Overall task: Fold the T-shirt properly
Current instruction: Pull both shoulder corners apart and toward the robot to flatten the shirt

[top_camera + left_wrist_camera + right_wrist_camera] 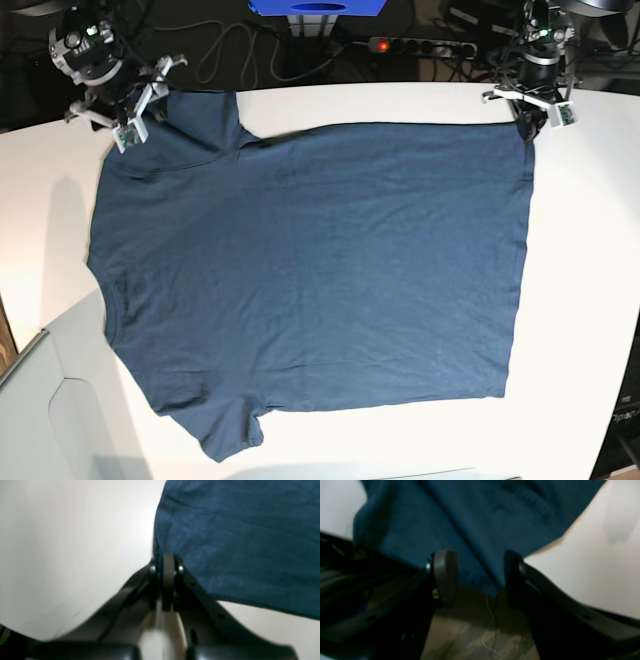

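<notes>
The left end effector (pixel 167 562) is pinched tight on a hem corner of the T-shirt (pixel 320 270). The right end effector (pixel 480 575) stands with jaws apart around a sleeve edge, gripping nothing. The T-shirt lies spread flat on the table (pixel 590 300). Likely risk: with only 1 corner held, any pull by the left arm would drag the cloth askew and wrinkle it.
</notes>
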Controlling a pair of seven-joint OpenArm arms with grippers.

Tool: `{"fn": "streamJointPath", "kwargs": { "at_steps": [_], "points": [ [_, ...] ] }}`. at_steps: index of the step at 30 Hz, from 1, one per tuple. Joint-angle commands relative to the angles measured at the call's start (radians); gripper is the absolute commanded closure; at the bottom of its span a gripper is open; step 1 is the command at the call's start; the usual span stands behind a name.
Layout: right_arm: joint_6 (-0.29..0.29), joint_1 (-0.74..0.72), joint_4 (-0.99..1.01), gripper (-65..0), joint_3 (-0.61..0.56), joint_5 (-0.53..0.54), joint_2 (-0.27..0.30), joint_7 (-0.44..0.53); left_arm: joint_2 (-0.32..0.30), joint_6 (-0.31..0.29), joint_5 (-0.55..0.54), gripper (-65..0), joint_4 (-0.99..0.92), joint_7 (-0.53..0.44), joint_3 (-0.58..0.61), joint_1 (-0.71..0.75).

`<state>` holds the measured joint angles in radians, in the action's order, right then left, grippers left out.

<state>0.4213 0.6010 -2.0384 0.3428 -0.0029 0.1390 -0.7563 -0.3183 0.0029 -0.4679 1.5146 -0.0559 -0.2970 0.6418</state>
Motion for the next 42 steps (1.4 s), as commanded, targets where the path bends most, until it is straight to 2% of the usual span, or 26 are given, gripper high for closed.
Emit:
{"fn": "streamJointPath", "kwargs": {
  "at_steps": [1, 13, 15, 17, 18, 20, 25, 33, 39, 42],
  "points": [
    [0.018, 0.0, 0.005, -28.4, 0.003, -0.001, 0.011, 0.007, -0.012, 0.001, 0.001, 0.0, 0.017, -0.025, -0.006, 0.005],
    [0.02, -0.072, 0.17, -26.7, 0.002, -0.001, 0.04, 0.008, -0.012, 0.001, 0.001, 0.0, 0.017, -0.025, -0.008, 0.005],
    [0.02, -0.072, 0.183, -19.0, 0.0, -0.001, 0.044, 0.008, -0.012, 0.001, 0.001, 0.0, 0.017, -0.025, -0.008, 0.005],
    [0.02, -0.074, 0.184, -3.5, 0.005, -0.001, 0.046, 0.008, -0.012, 0.001, 0.001, 0.0, 0.017, -0.025, -0.008, 0.005],
    [0.018, -0.074, 0.184, 0.0, 0.008, -0.001, 0.046, 0.004, -0.012, 0.001, 0.001, 0.0, 0.017, -0.025, -0.008, 0.005],
    [0.02, -0.068, 0.178, -1.9, 0.005, -0.016, 0.057, 0.007, -0.012, 0.001, 0.001, 0.0, 0.017, -0.025, -0.008, 0.005],
    [0.021, -0.049, 0.157, -0.3, 0.011, -0.022, 0.055, 0.007, -0.012, 0.003, 0.001, 0.0, 0.031, -0.025, -0.008, 0.011],
    [0.031, 0.05, -0.021, -0.3, 0.04, -0.018, 0.05, 0.008, -0.012, 0.004, 0.001, 0.0, 0.106, -0.026, -0.009, 0.089],
    [0.123, 0.066, -0.044, -0.3, 0.072, -0.019, 0.023, 0.008, -0.012, 0.004, 0.001, 0.0, 0.139, -0.028, -0.012, 0.122],
    [0.21, 0.066, -0.044, -0.3, 0.118, -0.019, 0.003, 0.033, -0.006, 0.004, 0.001, 0.0, 0.16, -0.023, -0.052, 0.141]
  ]
}}
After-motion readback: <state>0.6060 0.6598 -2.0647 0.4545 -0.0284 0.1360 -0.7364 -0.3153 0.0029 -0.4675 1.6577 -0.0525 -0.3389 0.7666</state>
